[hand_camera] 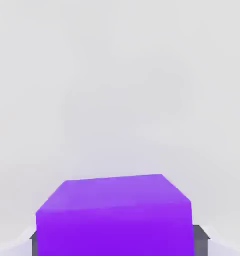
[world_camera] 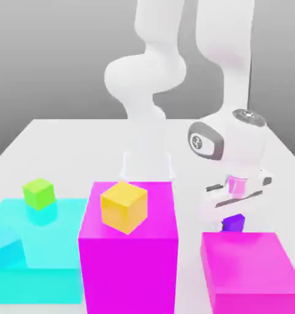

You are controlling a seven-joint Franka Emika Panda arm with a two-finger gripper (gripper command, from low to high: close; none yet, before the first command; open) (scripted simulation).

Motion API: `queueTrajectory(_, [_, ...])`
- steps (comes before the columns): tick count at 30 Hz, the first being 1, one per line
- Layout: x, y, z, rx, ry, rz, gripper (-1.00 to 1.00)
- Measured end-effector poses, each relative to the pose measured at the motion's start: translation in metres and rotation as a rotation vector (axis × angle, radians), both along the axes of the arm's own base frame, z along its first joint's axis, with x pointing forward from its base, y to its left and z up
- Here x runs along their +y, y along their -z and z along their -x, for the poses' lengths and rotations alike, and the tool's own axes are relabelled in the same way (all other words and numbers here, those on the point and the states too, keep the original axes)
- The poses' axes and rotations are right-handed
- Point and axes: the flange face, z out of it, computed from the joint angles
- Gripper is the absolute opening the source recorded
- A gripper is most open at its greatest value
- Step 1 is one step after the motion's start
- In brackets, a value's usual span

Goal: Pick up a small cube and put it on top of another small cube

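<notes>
Magenta blocks stand nearest in the exterior view: a tall magenta block (world_camera: pixel 128 257) in the middle and a lower magenta block (world_camera: pixel 251 273) at the exterior view's right. On top of the tall one rests a yellow cube (world_camera: pixel 123 207). At the exterior view's left lies a flat cyan slab (world_camera: pixel 57 257), which carries a lime-green cube (world_camera: pixel 38 192) and a small cyan cube (world_camera: pixel 7 246).

The gripper (world_camera: pixel 233 222) hangs just behind the far edge of the lower magenta block, pointing down. Its jaws are closed on the small purple cube (world_camera: pixel 234 222), which sits between the fingers (hand_camera: pixel 201 240); in the hand view the purple cube (hand_camera: pixel 114 215) is seen close under the camera, with a dark fingertip at each side. Whether the cube already leaves the table (world_camera: pixel 64 147) or rests on it I cannot tell, because the magenta block hides its underside.

So, in my judgement, the first part of the task is reached: the cube is grasped. What remains is to lift it, to carry it over another small cube, and to set it down on top. No cube is stacked on another small cube yet. The cyan cube and the lime-green cube, both well apart from the gripper, look like possible targets.
</notes>
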Motion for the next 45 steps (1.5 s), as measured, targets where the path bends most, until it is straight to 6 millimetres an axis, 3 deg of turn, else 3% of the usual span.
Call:
queueTrajectory(10, [-0.008,0.006,0.004,0.023,-0.019,0.102,-1.0])
queueTrajectory(17, [-0.012,-0.001,0.0,0.018,-0.022,0.157,-1.0])
queueTrajectory(29, [-0.01,-0.031,-0.007,-0.013,-0.01,0.143,-1.0])
queueTrajectory(42, [0.002,-0.069,-0.002,-0.008,0.0,0.001,-1.0])
queueTrajectory(45, [0.019,-0.077,-0.027,-0.046,0.041,-0.003,-1.0])
